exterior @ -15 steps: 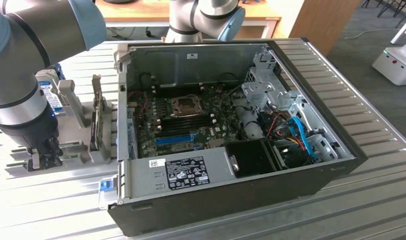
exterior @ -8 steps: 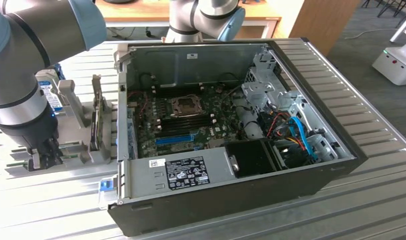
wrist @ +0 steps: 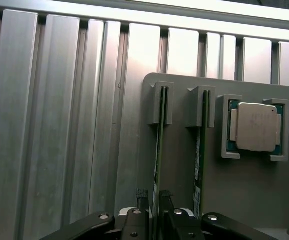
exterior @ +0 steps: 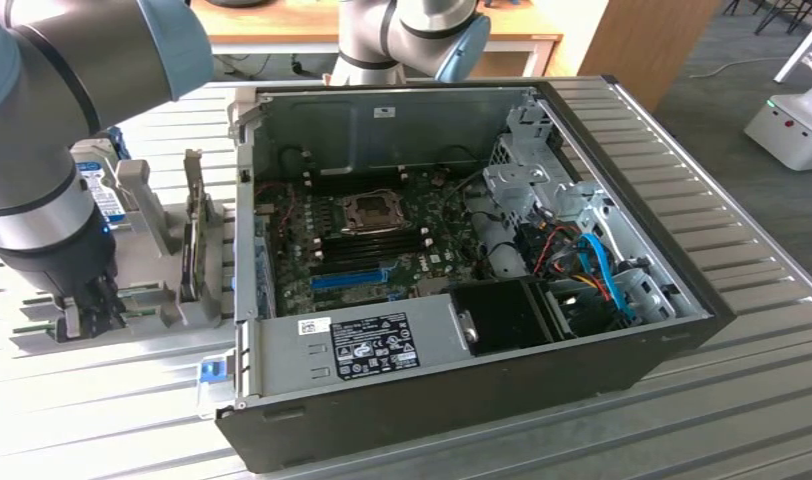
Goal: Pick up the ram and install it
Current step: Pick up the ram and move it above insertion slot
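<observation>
Two green sticks were seen standing on edge in a grey holder (wrist: 184,190): the ram (wrist: 157,150) and a second stick (wrist: 200,145) just beside it, each seated in its own slot. The holder was laid on the ribbed metal table (wrist: 44,130), at the near part of the exterior view's left. The gripper (wrist: 154,202) was positioned over the holder, and its fingers (wrist: 143,207) were drawn narrow and closed upon the ram. The second stick was clear of the fingers. A silver processor (wrist: 257,127) was set in a frame on that stick's other side. Farther back on the exterior view's left, a blue-labelled hard drive (exterior: 103,190) was stood upright. To the exterior view's right, the open computer case (exterior: 513,390) was laid on its side, with its motherboard (exterior: 379,235) exposed and a blue slot (exterior: 346,279) seen on it.
</observation>
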{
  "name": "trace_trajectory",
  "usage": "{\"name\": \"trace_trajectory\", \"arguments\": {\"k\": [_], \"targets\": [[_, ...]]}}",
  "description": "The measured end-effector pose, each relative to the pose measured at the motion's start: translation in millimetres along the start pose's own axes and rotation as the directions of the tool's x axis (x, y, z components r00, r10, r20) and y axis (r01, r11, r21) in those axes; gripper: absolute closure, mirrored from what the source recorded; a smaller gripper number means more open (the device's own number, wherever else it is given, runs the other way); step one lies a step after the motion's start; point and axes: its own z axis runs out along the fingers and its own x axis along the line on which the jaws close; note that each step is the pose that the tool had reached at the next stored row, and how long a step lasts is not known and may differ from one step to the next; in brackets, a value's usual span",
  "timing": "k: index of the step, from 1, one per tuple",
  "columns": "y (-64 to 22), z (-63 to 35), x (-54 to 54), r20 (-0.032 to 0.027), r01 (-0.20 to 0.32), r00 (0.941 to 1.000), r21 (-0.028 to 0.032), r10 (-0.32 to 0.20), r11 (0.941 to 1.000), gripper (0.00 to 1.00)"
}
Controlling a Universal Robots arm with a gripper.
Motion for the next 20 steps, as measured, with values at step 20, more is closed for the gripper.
{"name": "trace_trajectory", "arguments": {"k": [20], "targets": [[0.2, -2.6, -0.2, 0.0, 0.0, 1.0, 0.0, 0.0, 1.0, 0.78]]}}
